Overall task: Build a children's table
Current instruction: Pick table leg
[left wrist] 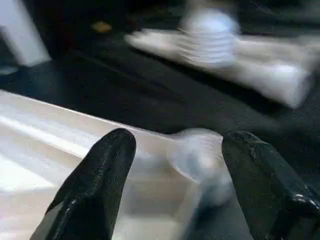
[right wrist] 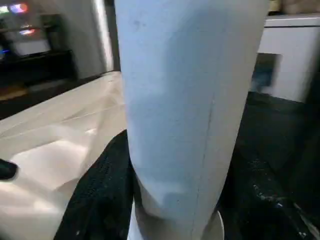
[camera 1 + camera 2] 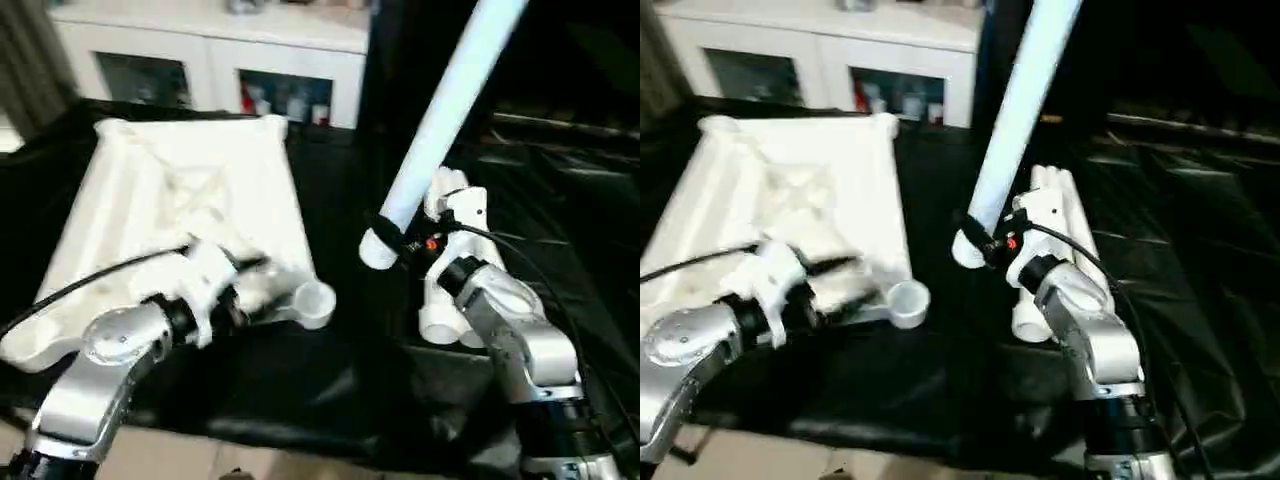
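now right pincer clamped on long white tapered tube leg, centre frame; left pincer apart over white ribbed plastic table panel's corner socket; tilted leg could miss socket.

The left arm reaches in from the lower left, silver forearm angled up and inward, its left tool hanging with both black fingers spread apart and nothing between them. The right arm rises from the lower right, wrist bent inward, and the right tool is clamped around a white leg near its lower end, holding it tilted.
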Controlling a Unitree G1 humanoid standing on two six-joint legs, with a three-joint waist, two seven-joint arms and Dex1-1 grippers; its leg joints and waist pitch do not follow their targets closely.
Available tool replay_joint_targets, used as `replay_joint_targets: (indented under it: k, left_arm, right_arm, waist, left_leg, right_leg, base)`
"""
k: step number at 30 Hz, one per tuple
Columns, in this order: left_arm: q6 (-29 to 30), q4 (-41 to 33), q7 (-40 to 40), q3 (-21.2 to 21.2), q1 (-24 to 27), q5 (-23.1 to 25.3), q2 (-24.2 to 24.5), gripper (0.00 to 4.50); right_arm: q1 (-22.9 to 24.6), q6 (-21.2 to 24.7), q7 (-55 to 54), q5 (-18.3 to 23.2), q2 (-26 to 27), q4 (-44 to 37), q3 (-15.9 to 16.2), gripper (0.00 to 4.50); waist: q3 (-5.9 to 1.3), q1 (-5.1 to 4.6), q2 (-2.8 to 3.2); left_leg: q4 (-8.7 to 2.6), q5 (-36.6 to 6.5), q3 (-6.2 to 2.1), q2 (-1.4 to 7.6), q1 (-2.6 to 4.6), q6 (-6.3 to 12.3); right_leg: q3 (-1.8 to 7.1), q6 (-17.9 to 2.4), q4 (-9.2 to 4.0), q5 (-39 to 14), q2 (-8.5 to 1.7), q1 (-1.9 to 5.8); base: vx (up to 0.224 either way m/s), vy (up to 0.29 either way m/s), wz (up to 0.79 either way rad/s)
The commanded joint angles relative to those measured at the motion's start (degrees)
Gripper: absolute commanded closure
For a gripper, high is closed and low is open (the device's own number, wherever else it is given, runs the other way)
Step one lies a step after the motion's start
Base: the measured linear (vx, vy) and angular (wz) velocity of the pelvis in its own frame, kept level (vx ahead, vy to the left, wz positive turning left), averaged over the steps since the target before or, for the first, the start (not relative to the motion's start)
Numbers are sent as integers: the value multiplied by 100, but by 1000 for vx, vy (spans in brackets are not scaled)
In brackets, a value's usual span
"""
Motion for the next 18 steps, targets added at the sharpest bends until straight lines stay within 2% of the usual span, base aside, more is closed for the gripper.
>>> replay_joint_targets:
  k: [1, 3, 4, 5, 6, 7, 8, 9, 11, 12, 13, 14, 15, 16, 17, 18]
  left_arm:
    - [147, 234, -430, -329, -251, 139, 134, 121]
    - [107, 451, -545, -417, -409, 208, 142, 121]
    - [34, 651, -652, -485, -545, 277, 150, 121]
    - [-64, 800, -719, -526, -605, 331, 155, 121]
    - [-139, 1063, -853, -585, -790, 398, 182, 121]
    - [-139, 1063, -853, -585, -790, 398, 182, 121]
    - [-274, 1574, -1055, -673, -1174, 525, 239, 121]
    - [-339, 1732, -1115, -701, -1284, 577, 268, 121]
    - [-524, 2117, -1284, -796, -1527, 703, 380, 121]
    - [-595, 2276, -1341, -839, -1606, 777, 437, 121]
    - [-678, 2447, -1402, -874, -1679, 845, 484, 121]
    - [-725, 2540, -1433, -889, -1715, 882, 505, 121]
    - [-712, 2657, -1480, -890, -1751, 880, 513, 121]
    - [-740, 2832, -1460, -878, -1815, 909, 504, 121]
    - [-833, 3132, -1514, -865, -1884, 924, 503, 121]
    - [-843, 3185, -1531, -863, -1890, 922, 503, 121]
  right_arm:
    - [-22, 185, 392, 126, -209, -82, 47, 261]
    - [-46, 253, 559, 147, -292, -82, 104, 261]
    - [-64, 323, 697, 175, -359, -92, 144, 261]
    - [-53, 330, 775, 172, -382, -85, 182, 261]
    - [-73, 377, 909, 181, -465, -119, 249, 261]
    - [-73, 377, 909, 181, -465, -119, 249, 261]
    - [-138, 461, 1082, 227, -595, -171, 315, 261]
    - [-158, 473, 1115, 233, -622, -177, 332, 261]
    - [-195, 470, 1208, 208, -672, -163, 374, 261]
    - [-194, 459, 1245, 195, -685, -157, 395, 261]
    - [-192, 449, 1279, 179, -687, -147, 421, 261]
    - [-190, 443, 1294, 170, -684, -141, 435, 261]
    - [-174, 448, 1307, 176, -677, -131, 444, 261]
    - [-153, 464, 1332, 190, -684, -142, 456, 261]
    - [-115, 450, 1360, 189, -658, -122, 512, 261]
    - [-101, 445, 1368, 191, -652, -118, 523, 261]
  waist:
    - [-224, -23, 90]
    - [-245, -21, 75]
    - [-255, -16, 90]
    - [-243, -23, 106]
    - [-262, -32, 86]
    - [-267, -23, 90]
    - [-261, -15, 86]
    - [-272, -8, 102]
    - [-268, -19, 94]
    - [-282, -22, 96]
    - [-288, -26, 118]
    - [-304, -32, 117]
    - [-304, -26, 119]
    - [-314, 2, 129]
    - [-313, 12, 164]
    - [-323, 15, 152]
  left_leg:
    - [-566, -2180, -65, 235, 126, -15]
    - [-607, -1897, -58, 249, 95, 22]
    - [-631, -1716, -53, 266, 62, 29]
    - [-641, -1701, -48, 261, 61, 38]
    - [-643, -1610, -47, 267, 33, 45]
    - [-646, -1558, -46, 262, 30, 53]
    - [-637, -1581, -28, 242, 70, 83]
    - [-634, -1661, -32, 252, 92, 64]
    - [-659, -1670, -58, 266, 36, 44]
    - [-656, -1683, -62, 269, 50, 26]
    - [-661, -1657, -60, 272, 53, 27]
    - [-676, -1594, -68, 301, 37, 5]
    - [-682, -1552, -67, 308, 26, 9]
    - [-675, -1500, -50, 317, 54, -2]
    - [-672, -1495, -31, 316, 75, -11]
    - [-665, -1477, -20, 313, 83, -11]
  right_leg:
    - [248, -138, -751, -4028, -496, 129]
    - [223, -108, -769, -3846, -510, 197]
    - [219, -147, -748, -3633, -524, 232]
    - [207, -144, -767, -3640, -512, 234]
    - [194, -137, -769, -3587, -541, 275]
    - [176, -107, -780, -3600, -548, 282]
    - [142, -68, -828, -3680, -540, 255]
    - [121, -95, -809, -3647, -560, 252]
    - [88, -87, -803, -3593, -588, 298]
    - [74, -82, -799, -3574, -599, 294]
    - [80, -115, -801, -3448, -596, 292]
    - [93, -236, -741, -3180, -611, 317]
    - [96, -283, -734, -3074, -613, 323]
    - [119, -392, -708, -2889, -620, 296]
    - [134, -504, -692, -2678, -598, 275]
    - [140, -550, -683, -2559, -597, 279]
  base:
    - [-67, -2, 7]
    - [-61, 4, 5]
    - [-54, 10, 1]
    - [0, 0, 0]
    - [-68, 21, -7]
    - [0, 0, 0]
    - [0, 0, 0]
    - [0, 0, 0]
    - [0, 0, 0]
    - [0, 0, 0]
    - [0, 0, 0]
    - [0, 0, 0]
    - [0, 0, 0]
    - [0, 0, 0]
    - [0, 0, 0]
    - [0, 0, 0]
